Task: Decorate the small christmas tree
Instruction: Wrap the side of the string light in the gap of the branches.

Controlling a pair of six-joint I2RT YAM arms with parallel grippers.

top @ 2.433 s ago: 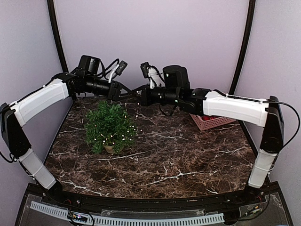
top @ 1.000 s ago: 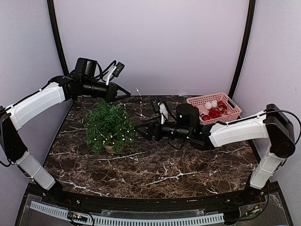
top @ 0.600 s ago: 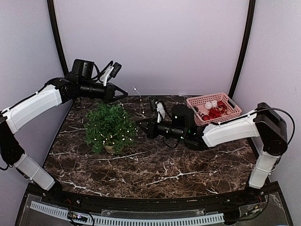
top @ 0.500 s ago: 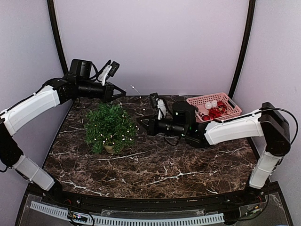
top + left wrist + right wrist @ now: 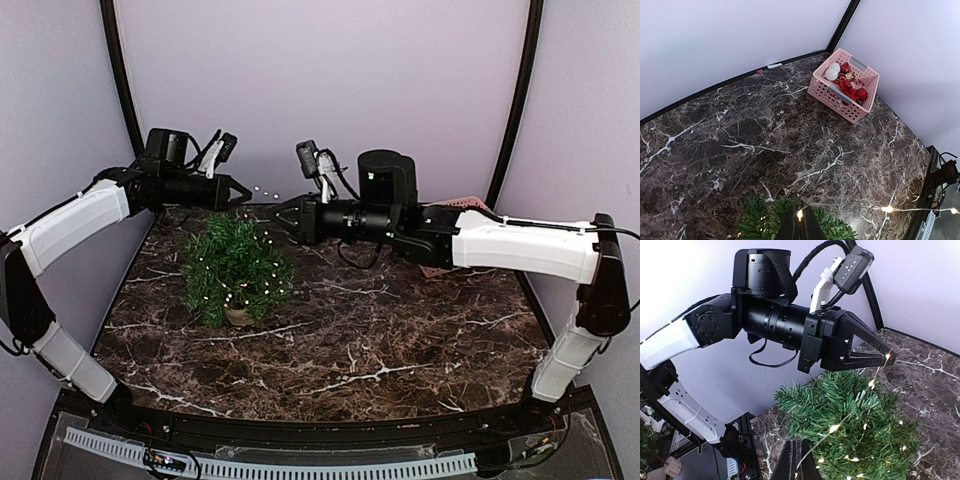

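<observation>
The small christmas tree [image 5: 236, 265] stands in a little pot at the table's left middle, dotted with tiny lit lights. Above its top, my left gripper [image 5: 243, 195] and right gripper [image 5: 278, 216] point at each other, a short gap apart. A thin wire of lights [image 5: 264, 191] runs between them. In the left wrist view the left gripper [image 5: 800, 226] is shut on the wire, with a lit bulb at its tips. In the right wrist view the right gripper [image 5: 803, 467] is shut on the same wire [image 5: 850, 415], which runs over the tree [image 5: 860, 435] to the left gripper [image 5: 888, 356].
A pink basket [image 5: 842, 86] with red and white ornaments sits at the far right corner; in the top view it [image 5: 468, 203] is mostly hidden behind the right arm. Purple walls close the table at the back and sides.
My right gripper closed on the light wire beside the tree, then rose up and back toward the left gripper. The left gripper shifted slightly left and closed on the wire.
</observation>
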